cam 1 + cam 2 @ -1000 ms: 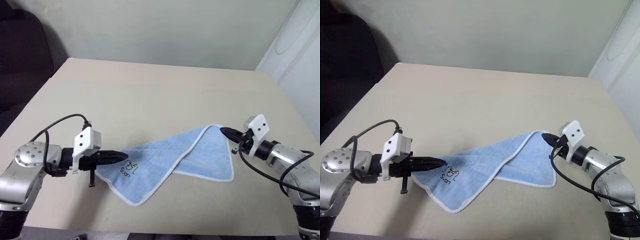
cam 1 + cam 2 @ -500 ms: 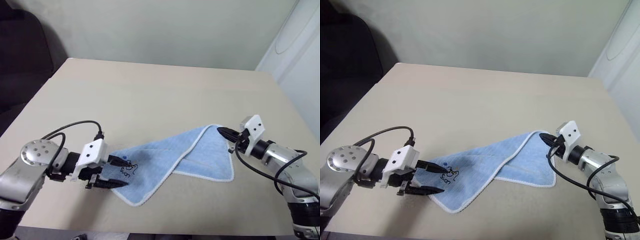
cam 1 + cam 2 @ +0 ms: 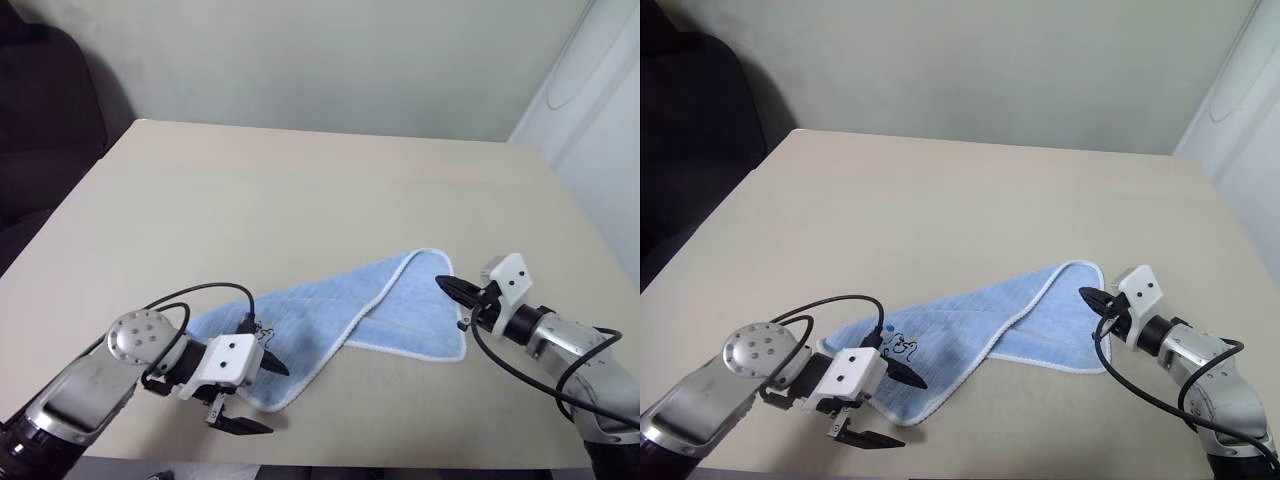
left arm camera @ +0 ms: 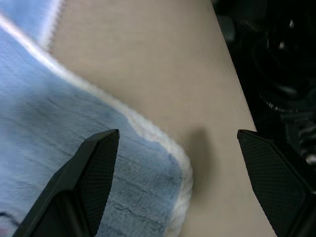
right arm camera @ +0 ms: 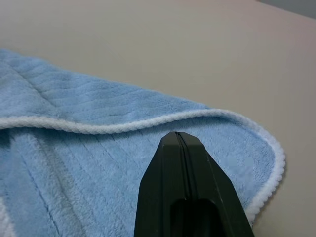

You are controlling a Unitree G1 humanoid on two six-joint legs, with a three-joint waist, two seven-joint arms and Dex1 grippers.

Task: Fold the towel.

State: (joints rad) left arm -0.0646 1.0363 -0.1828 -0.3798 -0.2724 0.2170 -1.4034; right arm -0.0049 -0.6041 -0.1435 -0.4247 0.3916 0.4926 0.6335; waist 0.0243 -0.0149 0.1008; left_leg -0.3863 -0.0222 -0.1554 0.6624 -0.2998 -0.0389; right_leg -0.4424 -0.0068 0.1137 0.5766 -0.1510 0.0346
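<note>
**Beige table, blue towel lying partly folded**

Beige table (image 3: 300, 200) carries the towel (image 3: 400, 310), a light-blue cloth with white edging, toward the near side and a little right of centre. It lies flat in two overlapping parts: a left flap folded across a right flap, the white edge of the fold running diagonally between them. A small dark stitched figure with lettering (image 3: 902, 345) sits near the towel's near-left corner.

At that corner the left gripper (image 3: 258, 395) hangs with its two black fingers spread wide, one finger (image 4: 94, 168) over the cloth and the other past the white edge over bare table; nothing is held between them.

The right gripper (image 3: 447, 287) has its fingers pressed together, empty, its tip just above the towel's far-right rounded corner.
</note>
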